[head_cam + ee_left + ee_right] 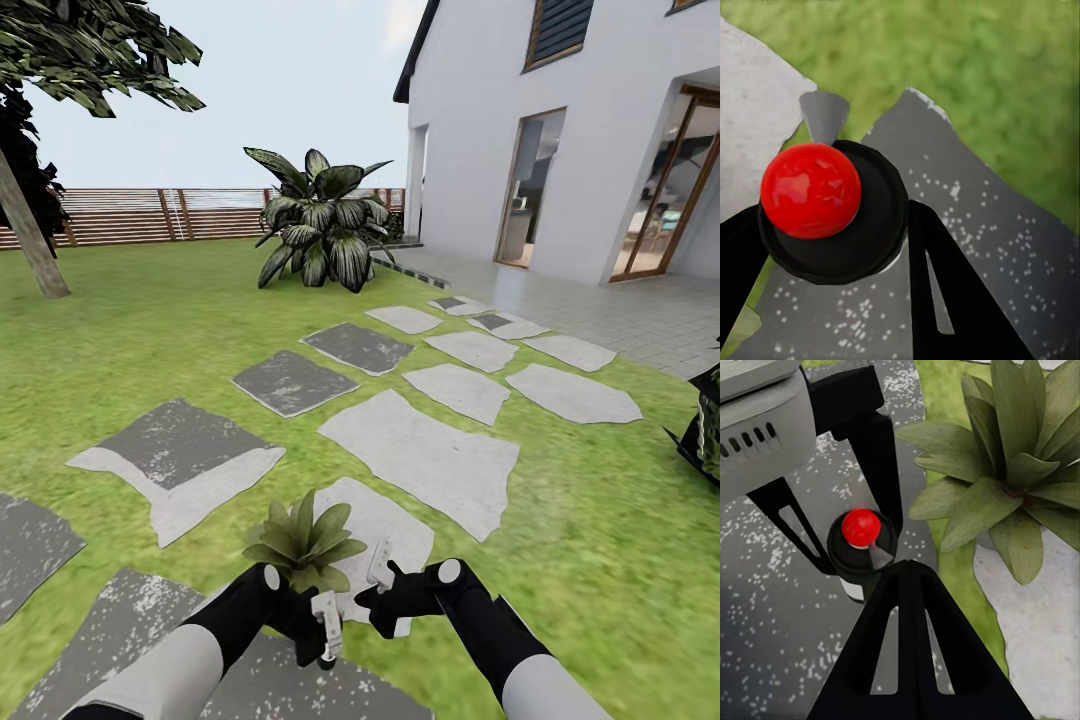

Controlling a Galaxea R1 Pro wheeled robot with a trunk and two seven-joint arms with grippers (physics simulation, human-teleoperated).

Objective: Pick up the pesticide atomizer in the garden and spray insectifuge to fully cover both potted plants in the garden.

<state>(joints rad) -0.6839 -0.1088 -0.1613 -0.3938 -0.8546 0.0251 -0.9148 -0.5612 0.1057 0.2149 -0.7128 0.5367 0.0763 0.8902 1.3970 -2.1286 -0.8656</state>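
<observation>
Place: home garden, outdoors, simulator render.
Ground: green grass lawn (130, 340) crossed by flat grey irregular stepping stones (425, 450).
Boundary: brown horizontal-slat wooden fence (140, 215).
Building: white-walled house (480, 130) with tall glass doors (528, 190), fronted by grey tiled paving (640, 315).
Planting: big dark broad-leaved bush (320, 220), leaning tree trunk (30, 235).

Both arms reach forward and angle inward low in the head view, the left gripper (326, 632) clamped with its dark fingers (945, 300) on either side of a red-capped black atomizer (832, 214), the right gripper (381, 572) just beside it
</observation>
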